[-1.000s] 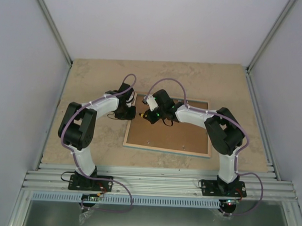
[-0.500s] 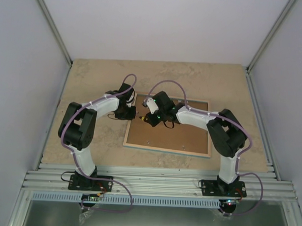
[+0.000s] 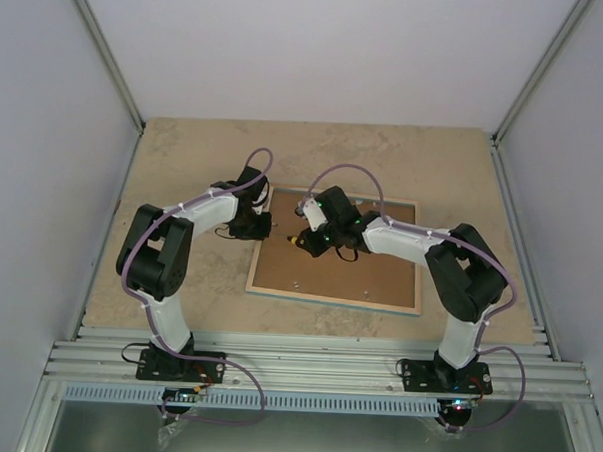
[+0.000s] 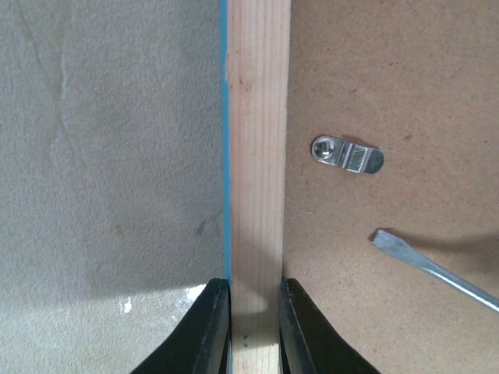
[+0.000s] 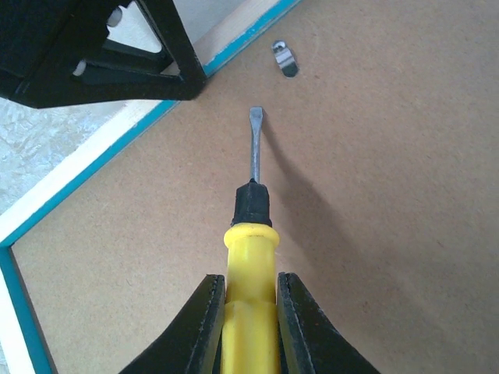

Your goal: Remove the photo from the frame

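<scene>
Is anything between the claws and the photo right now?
Yes: the brown back panel covers the frame's back; a metal turn clip sits on it near the screwdriver tip. The photo is not visible.

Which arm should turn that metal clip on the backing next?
Right. The right gripper holds the screwdriver, tip aimed near the clip; the left gripper clamps the frame by its edge.

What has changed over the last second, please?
The right hand, shut on the screwdriver, moved slightly rightward over the backing board, its elbow swinging outward. The left hand stayed clamped on the edge of the frame; the frame did not move.
</scene>
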Available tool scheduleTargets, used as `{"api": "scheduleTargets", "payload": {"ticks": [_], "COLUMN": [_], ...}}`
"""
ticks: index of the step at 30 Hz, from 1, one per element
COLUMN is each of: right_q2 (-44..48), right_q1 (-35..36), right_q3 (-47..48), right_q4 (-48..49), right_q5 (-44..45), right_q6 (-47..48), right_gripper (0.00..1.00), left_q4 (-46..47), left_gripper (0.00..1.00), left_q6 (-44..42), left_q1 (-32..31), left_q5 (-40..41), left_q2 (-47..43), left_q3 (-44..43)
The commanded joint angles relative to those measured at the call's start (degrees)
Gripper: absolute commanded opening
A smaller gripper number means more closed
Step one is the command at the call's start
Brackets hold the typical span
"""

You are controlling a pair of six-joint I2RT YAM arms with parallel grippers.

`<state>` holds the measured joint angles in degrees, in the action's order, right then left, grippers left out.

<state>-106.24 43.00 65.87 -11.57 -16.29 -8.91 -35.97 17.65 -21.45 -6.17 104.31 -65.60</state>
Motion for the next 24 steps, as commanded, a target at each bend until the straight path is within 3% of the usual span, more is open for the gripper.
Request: {"api": "scheduleTargets", "payload": {"ticks": [1,14,24], "right_q2": [3.3,13.2,22.2], "right_q1": [-1.2,-7.4,-8.5], "right_q3": [-2.8,-12.0,-21.8], "right_q4": [1.4,15.5,23.8], "right_q5": [-0.5,2.0,9.0], "right_q6": [-1.4,-3.9,-6.1], "right_gripper": [0.01,0.01,0.01], "left_q4": [0.0,1.9,8.0], "left_gripper": [0.06,0.03,0.0], "left_q6": [0.6,4.8,16.8], "left_q1": [-0.2,2.2,4.1], "left_q5": [0.8,0.5,-0.4], "left_q2": [0.2,-1.8,-7.9], "left_q3": [0.8,3.4,10.4]}}
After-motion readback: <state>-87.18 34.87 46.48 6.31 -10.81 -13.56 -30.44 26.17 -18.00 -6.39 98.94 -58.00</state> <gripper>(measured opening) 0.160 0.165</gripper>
